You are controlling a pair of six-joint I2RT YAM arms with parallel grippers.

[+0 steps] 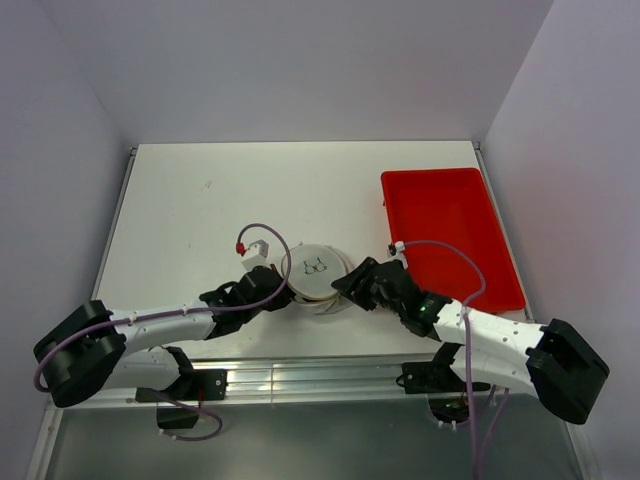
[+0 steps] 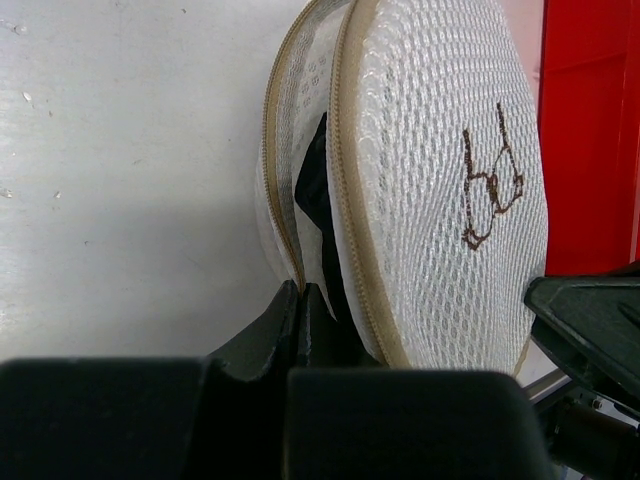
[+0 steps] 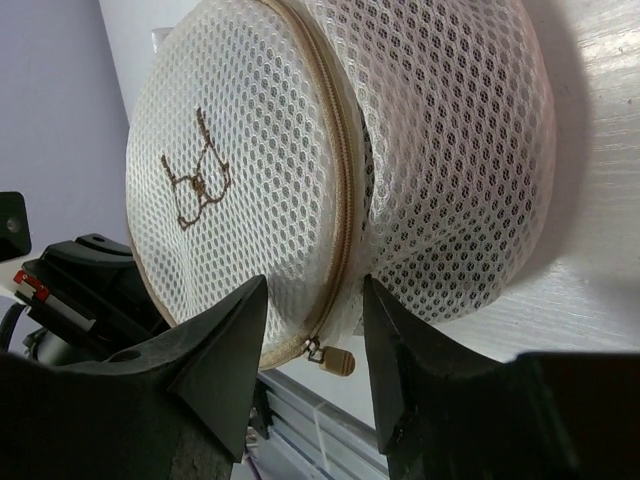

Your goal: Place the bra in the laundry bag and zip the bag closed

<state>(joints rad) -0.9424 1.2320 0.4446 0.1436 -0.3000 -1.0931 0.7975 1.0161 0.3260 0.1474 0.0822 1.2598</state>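
Observation:
The laundry bag (image 1: 316, 270), a round white mesh pouch with a brown bra emblem, lies mid-table between both grippers. In the left wrist view the laundry bag (image 2: 440, 170) has its zipper parted on this side, and the black bra (image 2: 313, 185) shows inside the gap. My left gripper (image 2: 300, 292) is shut on the bag's lower zipper edge. In the right wrist view my right gripper (image 3: 315, 325) is open, its fingers (image 3: 225, 345) on either side of the bag's (image 3: 260, 150) zipped seam. The tan zipper pull (image 3: 340, 358) hangs between them, untouched.
An empty red tray (image 1: 450, 235) sits at the right of the table, close behind my right arm. A metal rail (image 1: 320, 375) runs along the near edge. Grey walls close in the left, back and right sides.

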